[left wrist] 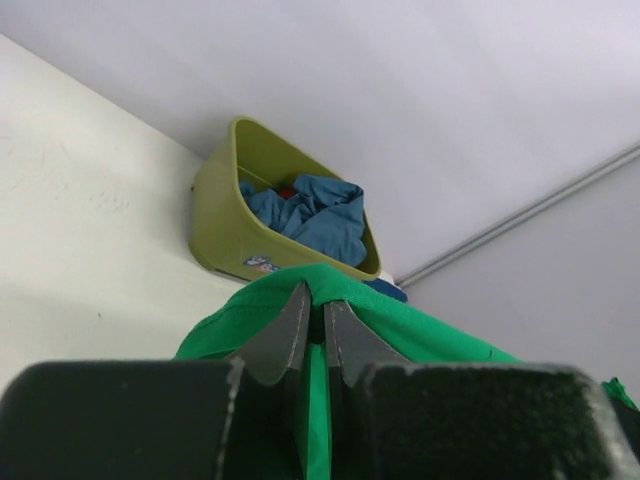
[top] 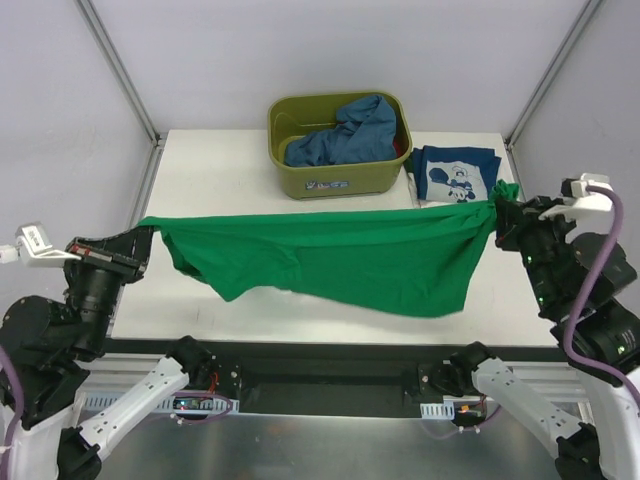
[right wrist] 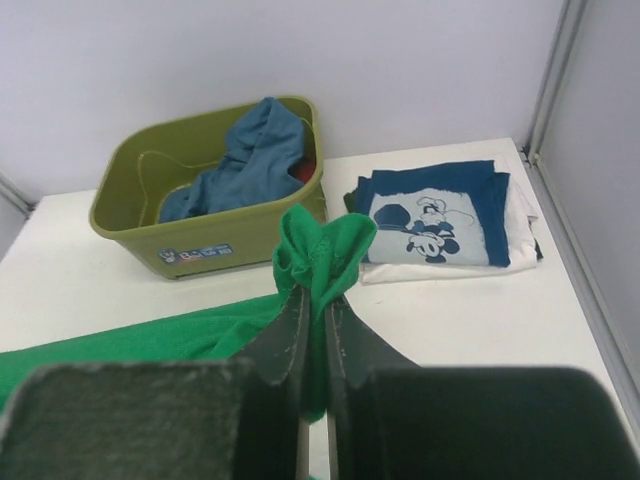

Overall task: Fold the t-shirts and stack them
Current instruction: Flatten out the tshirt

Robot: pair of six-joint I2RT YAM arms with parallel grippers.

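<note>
The bright green t-shirt (top: 330,255) hangs stretched between both arms above the table, sagging in the middle. My left gripper (top: 140,240) is shut on its left end; the cloth shows pinched between the jaws in the left wrist view (left wrist: 318,300). My right gripper (top: 497,215) is shut on its right end, with a bunch of green cloth (right wrist: 320,250) above the jaws. The navy t-shirt with cartoon print (top: 455,175) lies folded at the back right, also in the right wrist view (right wrist: 435,215). The mid-blue t-shirt (top: 345,135) is crumpled in the tub.
An olive-green plastic tub (top: 340,180) stands at the back middle of the white table (top: 210,170). It also shows in both wrist views (left wrist: 225,225) (right wrist: 200,245). A white folded cloth lies under the navy shirt. Grey walls enclose the table.
</note>
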